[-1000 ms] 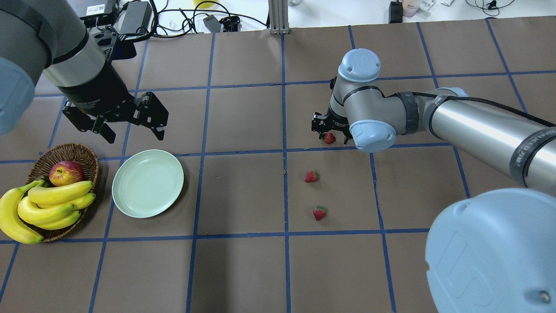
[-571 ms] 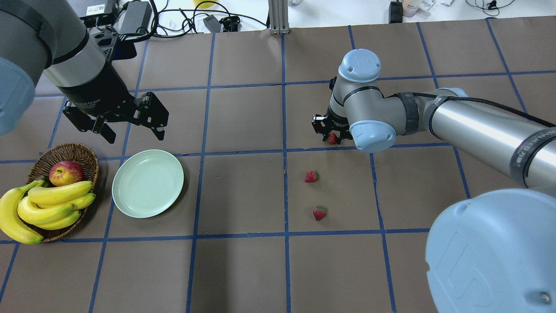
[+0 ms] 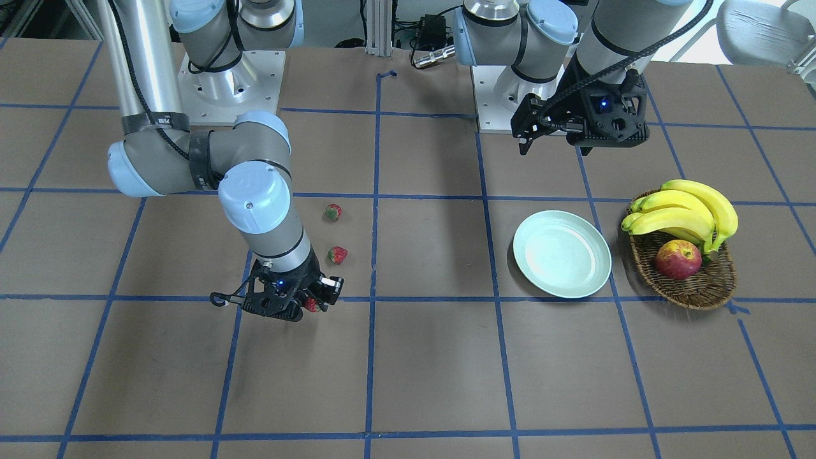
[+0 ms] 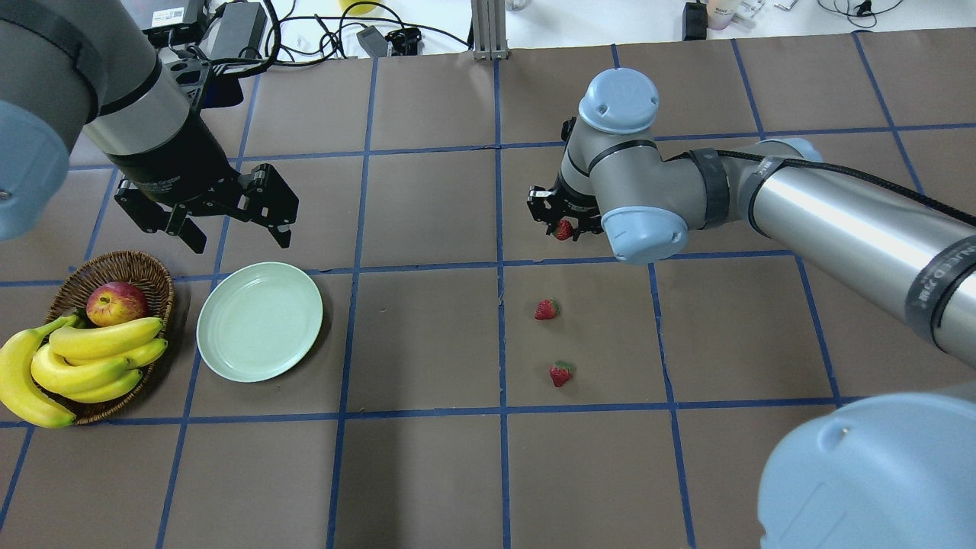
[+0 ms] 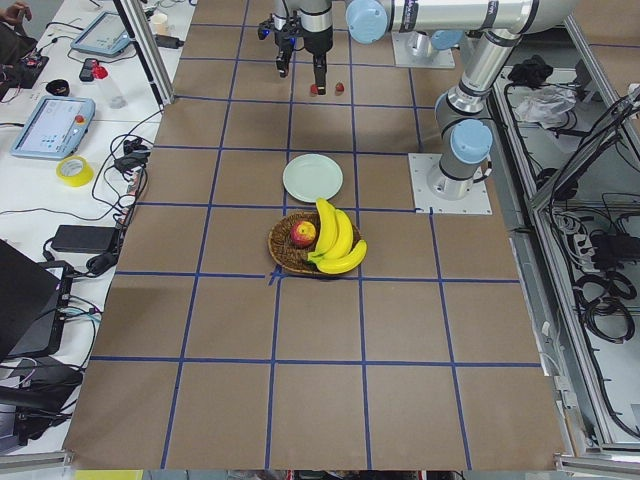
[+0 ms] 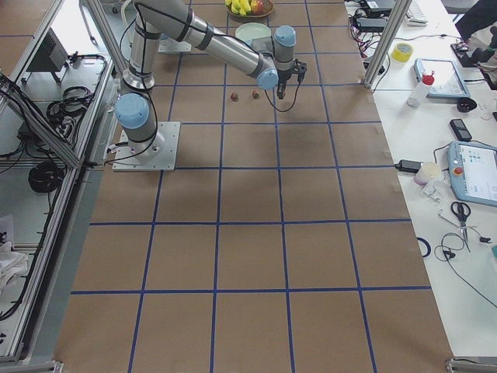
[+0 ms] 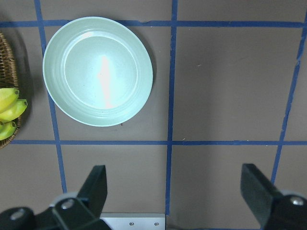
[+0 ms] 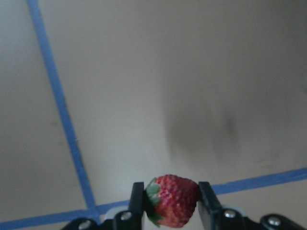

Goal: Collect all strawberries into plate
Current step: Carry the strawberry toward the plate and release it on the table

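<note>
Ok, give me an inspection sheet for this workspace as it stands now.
Surface: table covered in brown paper with a blue tape grid.
Job's things: plate empty; two strawberries lie on the table; a third strawberry is in the right hand.
Clutter: basket holding an apple and bananas, beside the plate.
Hands: right hand shut on the third strawberry; left hand open, holding nothing, above the table beyond the plate.
Cables: black cable along the right arm; loose wires past the table's far edge.
Surroundings: side bench with a tablet and tape roll.
</note>
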Motion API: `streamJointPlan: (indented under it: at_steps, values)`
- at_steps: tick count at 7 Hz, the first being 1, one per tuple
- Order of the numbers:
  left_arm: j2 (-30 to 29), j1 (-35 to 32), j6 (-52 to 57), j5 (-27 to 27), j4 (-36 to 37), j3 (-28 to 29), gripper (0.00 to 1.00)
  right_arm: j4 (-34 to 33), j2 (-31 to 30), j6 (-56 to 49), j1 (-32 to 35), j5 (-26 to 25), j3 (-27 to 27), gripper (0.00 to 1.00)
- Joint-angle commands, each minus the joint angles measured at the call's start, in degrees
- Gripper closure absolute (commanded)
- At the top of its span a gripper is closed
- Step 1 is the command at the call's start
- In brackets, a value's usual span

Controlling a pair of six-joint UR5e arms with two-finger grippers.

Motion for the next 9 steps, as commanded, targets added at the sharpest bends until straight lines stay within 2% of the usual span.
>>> streamJointPlan:
  at_steps: [1, 3, 5, 7, 8, 9]
  values:
    - [0.52, -0.03, -0.04, 0.47, -0.07, -0.06, 0.00, -0.42, 0.39, 7.16, 8.88, 0.85, -2.70, 0.68]
    - [-0.09, 0.06, -0.04, 0.74, 0.10, -0.06, 0.00, -0.33, 1.53, 8.59, 14.52, 1.11, -2.80, 0.66]
    - [-0.09, 0.06, 0.05, 0.74, 0.10, -0.06, 0.00, -0.42, 5.13, 8.42, 15.95, 1.20, -2.71, 0.65]
    - [0.43, 0.06, -0.04, 0.92, 0.19, -0.06, 0.00, -0.42, 5.49, 8.42, 15.95, 1.47, -2.28, 0.53]
    - [0.35, -0.03, 0.05, 0.83, 0.19, -0.15, 0.00, 0.10, 5.15, 8.42, 15.95, 1.38, -2.10, 0.01]
    - [0.00, 0.15, 0.05, 0.66, 0.45, -0.06, 0.00, 0.45, 4.97, 8.33, 15.86, 0.59, -2.10, 0.00]
